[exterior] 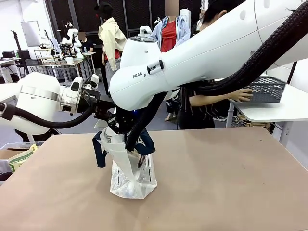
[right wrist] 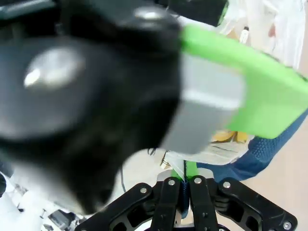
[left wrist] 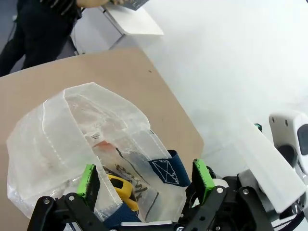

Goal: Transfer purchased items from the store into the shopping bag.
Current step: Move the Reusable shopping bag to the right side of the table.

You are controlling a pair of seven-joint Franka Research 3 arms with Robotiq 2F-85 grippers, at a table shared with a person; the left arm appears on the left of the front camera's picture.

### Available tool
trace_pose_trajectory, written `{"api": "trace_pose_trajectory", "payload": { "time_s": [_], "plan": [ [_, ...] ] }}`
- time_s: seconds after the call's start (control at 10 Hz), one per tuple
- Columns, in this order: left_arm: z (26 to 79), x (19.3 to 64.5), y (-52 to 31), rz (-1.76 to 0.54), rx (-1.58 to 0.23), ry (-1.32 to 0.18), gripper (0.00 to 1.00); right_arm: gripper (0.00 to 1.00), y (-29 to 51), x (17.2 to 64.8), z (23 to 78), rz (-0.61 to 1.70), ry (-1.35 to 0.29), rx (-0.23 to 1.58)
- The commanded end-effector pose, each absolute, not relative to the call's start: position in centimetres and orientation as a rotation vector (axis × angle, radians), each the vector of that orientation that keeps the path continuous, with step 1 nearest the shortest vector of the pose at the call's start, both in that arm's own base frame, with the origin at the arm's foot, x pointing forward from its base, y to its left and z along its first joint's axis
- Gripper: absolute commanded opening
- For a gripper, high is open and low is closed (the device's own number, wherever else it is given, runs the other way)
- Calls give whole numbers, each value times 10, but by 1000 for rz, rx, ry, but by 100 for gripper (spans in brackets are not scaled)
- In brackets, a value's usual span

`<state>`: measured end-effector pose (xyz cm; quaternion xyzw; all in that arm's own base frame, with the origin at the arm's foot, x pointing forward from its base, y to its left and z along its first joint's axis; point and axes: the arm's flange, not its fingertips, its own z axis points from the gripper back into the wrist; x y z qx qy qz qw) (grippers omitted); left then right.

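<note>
Clear shopping bag sits between left hand's spread fingers.

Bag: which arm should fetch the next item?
Left, probably. The left gripper is open, straddling the bag rim, holding nothing. The right gripper is shut on the bag's blue handle, keeping it up, so releasing may let it sag.

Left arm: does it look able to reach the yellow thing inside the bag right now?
Probably yes. The left gripper is open right over the shopping bag mouth, its fingers straddling the near rim, and the yellow item lies just below partly covered by the rim and blue handle.
</note>
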<state>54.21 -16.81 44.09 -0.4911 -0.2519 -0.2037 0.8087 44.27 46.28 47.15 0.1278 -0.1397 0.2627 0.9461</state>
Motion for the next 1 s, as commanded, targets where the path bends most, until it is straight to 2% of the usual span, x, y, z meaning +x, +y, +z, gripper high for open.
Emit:
{"api": "trace_pose_trajectory", "payload": {
  "time_s": [0.0,0.6,0.7,0.9],
  "plan": [
    [442,548,-174,-432,-1021,-510,100,0,469,441,467,571,-292,268],
    [431,559,-183,-432,-922,-414,100,0,476,435,469,628,-307,294],
    [429,560,-184,-427,-908,-413,90,0,476,435,468,624,-309,294],
    [429,561,-185,-422,-902,-395,51,0,474,436,468,618,-311,294]
  ]
}}
